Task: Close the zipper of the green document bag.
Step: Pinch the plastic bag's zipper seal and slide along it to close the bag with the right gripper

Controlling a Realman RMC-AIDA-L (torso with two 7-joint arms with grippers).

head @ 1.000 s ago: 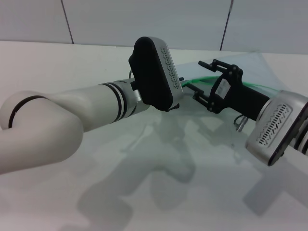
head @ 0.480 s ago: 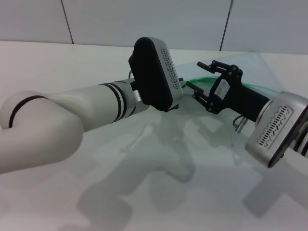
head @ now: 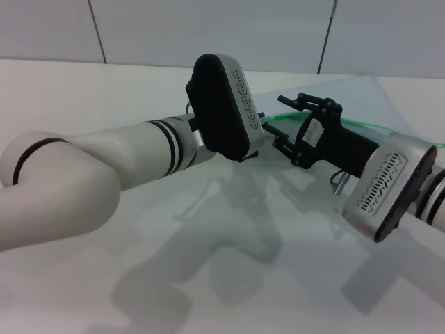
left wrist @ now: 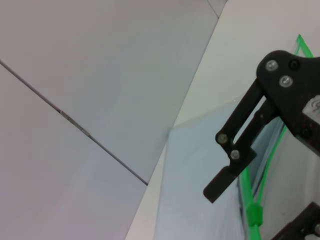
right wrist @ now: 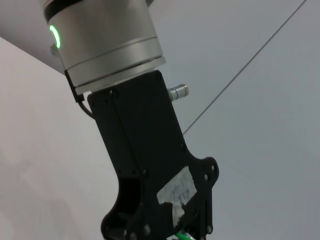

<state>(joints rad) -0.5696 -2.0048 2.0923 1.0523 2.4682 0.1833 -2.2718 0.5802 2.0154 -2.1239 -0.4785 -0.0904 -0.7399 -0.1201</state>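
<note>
The green document bag [head: 361,97] is a translucent pale pouch raised off the table behind both arms. Its zipper [head: 279,117] runs as a thin bright green strip along its edge. In the left wrist view the zipper [left wrist: 266,162] carries a small green slider tab [left wrist: 254,214]. My right gripper [head: 279,115] is open, with one finger on each side of the strip near the tab. In the head view my left gripper is hidden behind its black wrist housing [head: 226,104]. In the right wrist view the left gripper [right wrist: 182,231] sits at a green bit of the strip.
The white table [head: 83,90] stretches out to the left and front. A grey panelled wall [head: 208,28] stands right behind the bag. The two arms nearly meet at the middle, the left forearm [head: 104,167] crossing the front left.
My right gripper has moved left along the green strip, closer to the left wrist, and stays open. The left arm has not moved.
</note>
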